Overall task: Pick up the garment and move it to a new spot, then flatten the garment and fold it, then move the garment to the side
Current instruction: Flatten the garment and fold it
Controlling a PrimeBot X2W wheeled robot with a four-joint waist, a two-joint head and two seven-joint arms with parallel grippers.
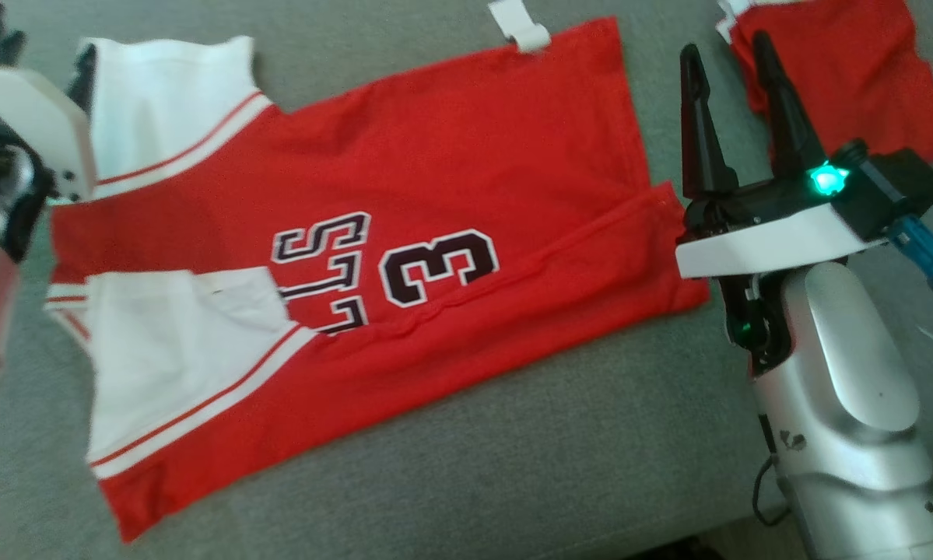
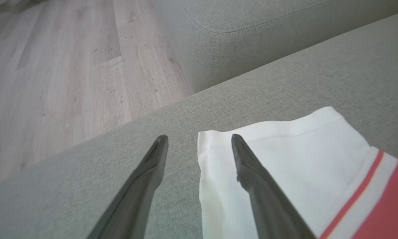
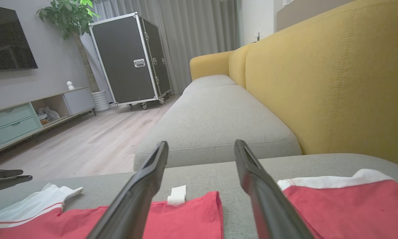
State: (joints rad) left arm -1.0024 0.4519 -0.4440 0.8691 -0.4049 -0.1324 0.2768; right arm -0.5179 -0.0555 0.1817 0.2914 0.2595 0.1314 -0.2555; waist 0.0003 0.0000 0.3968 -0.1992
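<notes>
silver forearm (image 1: pixel 840 404) of the right arm stands closest, just off the hem end of the jersey (image 1: pixel 450 155). its right gripper (image 1: pixel 725 44) points away over the grey seat (image 1: pixel 513 467), in the gap between the jersey and a second red garment (image 1: pixel 847 70). the fingers are spread wide with nothing between them. the jersey, red with white sleeves and a dark 3, lies flat along the seat, a small white tag (image 1: pixel 517 27) at its far edge.

at the jersey's sleeve end the left gripper (image 2: pixel 199 137) hangs with its jaws just as wide, holding nothing. its wrist view shows one finger (image 2: pixel 252 172) over the white sleeve (image 2: pixel 285 159) and the other over bare cushion. whether either touches, i cannot tell. that view brings in the wooden floor (image 2: pixel 52 66) beyond the sleeve.

the right wrist view adds what lies past the jersey: a yellow backrest (image 3: pixel 335 83), then a black wheeled case (image 3: pixel 129 59) and a potted plant (image 3: pixel 69 13).
</notes>
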